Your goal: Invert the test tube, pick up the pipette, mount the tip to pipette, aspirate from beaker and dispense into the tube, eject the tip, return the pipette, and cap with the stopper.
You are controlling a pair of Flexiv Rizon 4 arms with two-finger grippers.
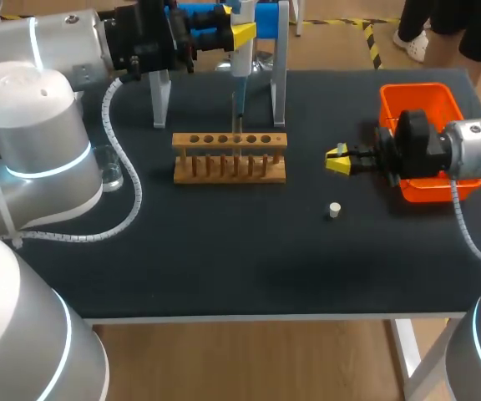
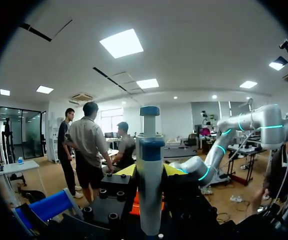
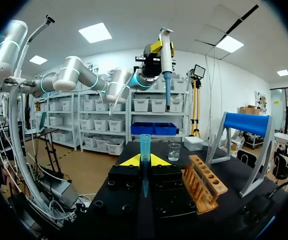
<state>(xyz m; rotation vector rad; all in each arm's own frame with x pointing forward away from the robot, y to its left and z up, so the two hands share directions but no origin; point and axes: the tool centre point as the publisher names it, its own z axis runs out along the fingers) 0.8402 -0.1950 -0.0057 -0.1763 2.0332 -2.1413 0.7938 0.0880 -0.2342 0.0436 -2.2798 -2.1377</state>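
**Pipette up on the left, tip pinched on the right**

At the left side of the dark table [image 1: 224,267] a clear glass beaker [image 1: 109,170] stands close by the left arm's white body. Further back, the left claw [image 1: 239,35] is clamped on the pipette [image 1: 240,65], one yellow finger on each side of its barrel. It holds the pipette upright in front of the blue-barred stand [image 1: 281,83], with the thin lower end pointing down at the wooden rack [image 1: 230,156]. I can't tell whether the rack's row of holes holds anything.

Right of the rack and nearer the front edge, the small white stopper [image 1: 335,210] sits alone on the table, apart from everything else. Above it, the right claw [image 1: 337,159] comes in level from the right. It is drawn in narrow on a pale blue pipette tip [image 3: 145,165], held upright with its wide mouth up. Behind that wrist is the orange bin [image 1: 420,100].
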